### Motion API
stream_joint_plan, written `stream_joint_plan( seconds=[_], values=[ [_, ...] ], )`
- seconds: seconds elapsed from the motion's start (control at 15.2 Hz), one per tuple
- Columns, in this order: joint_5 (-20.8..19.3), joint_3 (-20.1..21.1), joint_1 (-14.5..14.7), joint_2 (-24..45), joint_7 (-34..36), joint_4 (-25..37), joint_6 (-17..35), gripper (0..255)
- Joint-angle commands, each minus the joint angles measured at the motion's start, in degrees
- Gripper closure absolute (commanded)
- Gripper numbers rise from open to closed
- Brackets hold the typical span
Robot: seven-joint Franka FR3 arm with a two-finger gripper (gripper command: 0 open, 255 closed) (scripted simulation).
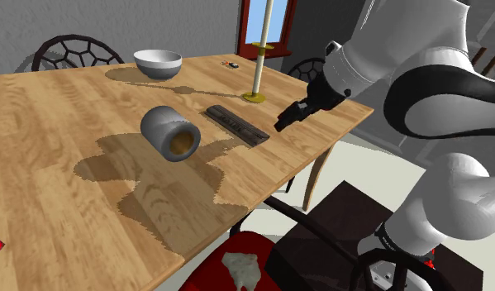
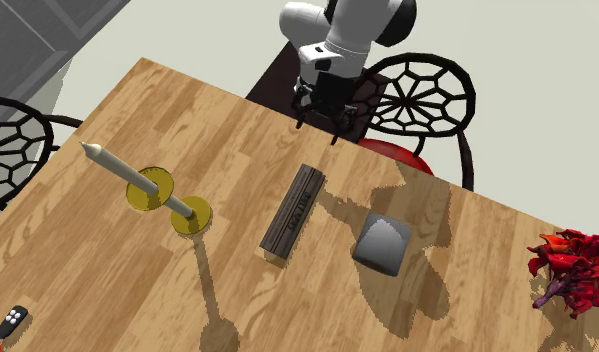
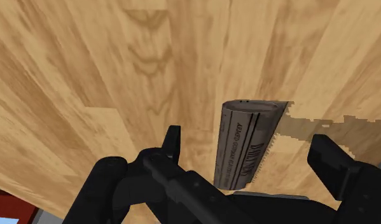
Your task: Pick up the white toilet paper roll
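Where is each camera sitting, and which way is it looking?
Shoulder view: beside the stand, looking down across the table at the roll; arm and gripper show.
Second exterior view: high over the table, facing the arm; gripper shows at the top.
Wrist view: on the hand, looking down at the newspaper; both fingers show, apart.
All three share the newspaper; the first two share the roll and candle.
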Motion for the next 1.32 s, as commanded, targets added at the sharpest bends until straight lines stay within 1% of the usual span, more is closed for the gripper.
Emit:
stream_joint_plan(
  seconds=[0.0, 0.13, 0.2, 0.33, 0.46, 0.66, 0.86, 0.99, 1.12, 1.25],
  values=[
    [-0.08, 5.10, -0.99, 2.05, 4.06, -0.39, 6.90, 0],
    [-0.80, 10.43, -3.11, 3.87, 8.11, -0.37, 12.96, 0],
    [-1.38, 13.32, -4.62, 4.76, 10.29, -0.15, 15.88, 0],
    [-2.78, 19.67, -8.65, 6.23, 14.85, 0.70, 21.39, 0],
    [-4.38, 26.68, -13.93, 6.96, 19.61, 2.10, 26.36, 0],
    [-6.26, 37.76, -23.38, 5.91, 26.54, 5.14, 32.58, 0],
    [-6.79, 47.88, -32.83, 2.03, 32.67, 9.21, 37.19, 0],
    [-6.46, 53.35, -38.36, -1.86, 36.31, 12.43, 39.35, 0],
    [-5.73, 57.61, -43.13, -6.48, 39.66, 16.00, 40.78, 0],
    [-4.79, 60.70, -47.24, -11.61, 42.83, 19.93, 41.50, 0]
  ],
)
